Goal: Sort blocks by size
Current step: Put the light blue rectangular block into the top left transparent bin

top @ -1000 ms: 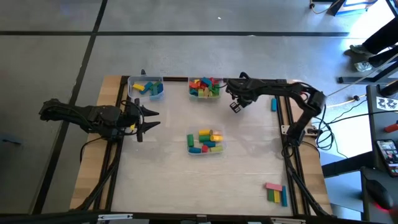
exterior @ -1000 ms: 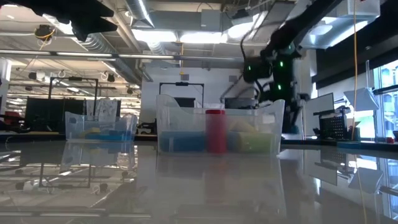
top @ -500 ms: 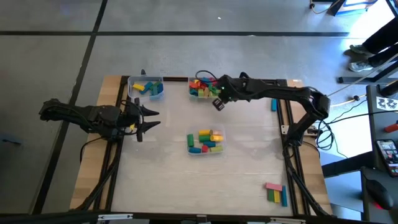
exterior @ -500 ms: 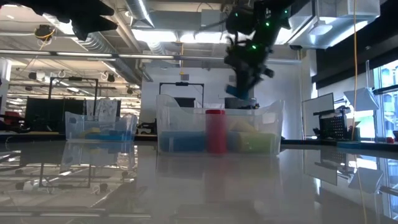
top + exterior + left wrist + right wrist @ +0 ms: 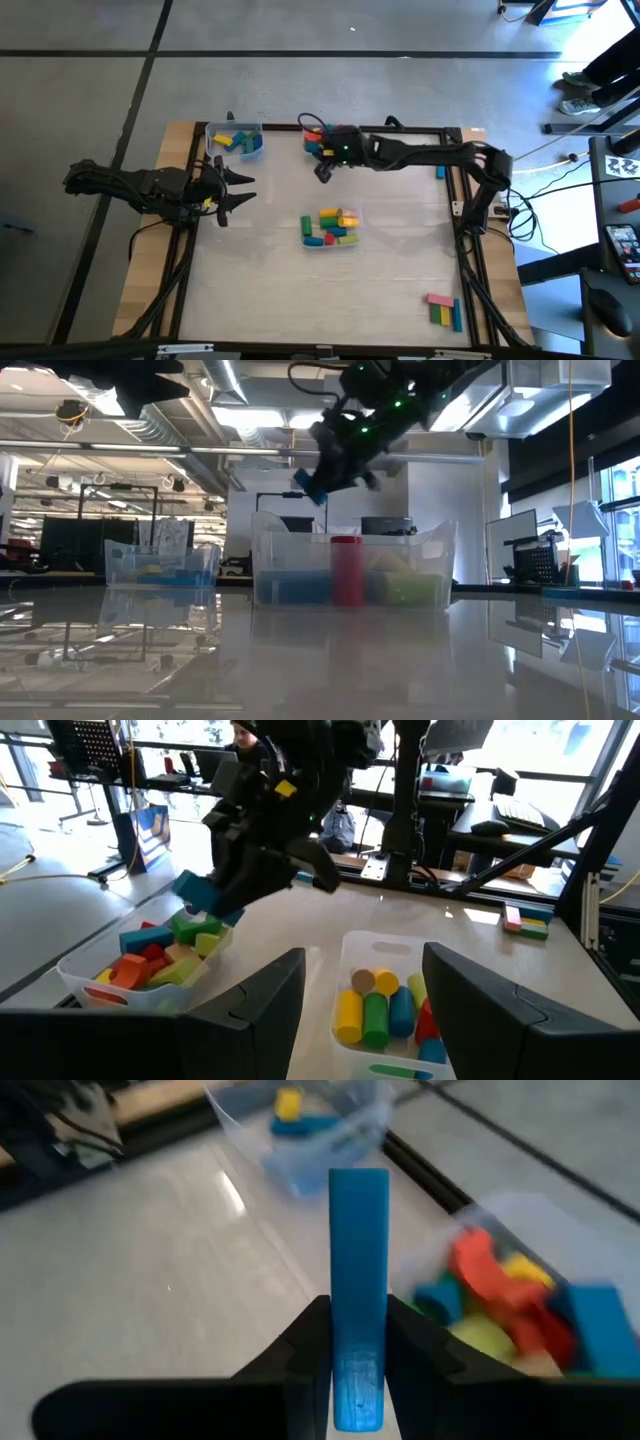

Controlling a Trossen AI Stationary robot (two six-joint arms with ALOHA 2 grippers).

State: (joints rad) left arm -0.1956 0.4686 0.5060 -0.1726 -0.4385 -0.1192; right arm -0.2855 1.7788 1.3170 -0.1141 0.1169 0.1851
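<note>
Right wrist view shows a long blue block [image 5: 358, 1295] clamped upright between the right gripper [image 5: 357, 1342] fingers, above table near the upper-middle tub [image 5: 318, 143], likely carrying it for size sorting. Left gripper [image 5: 237, 192] waits open, mid-left.

I see three tubs [image 5: 330, 228] of blocks [image 5: 334, 222] on the tabletop [image 5: 260, 280], plus loose blocks at its right edge and near corner.
</note>
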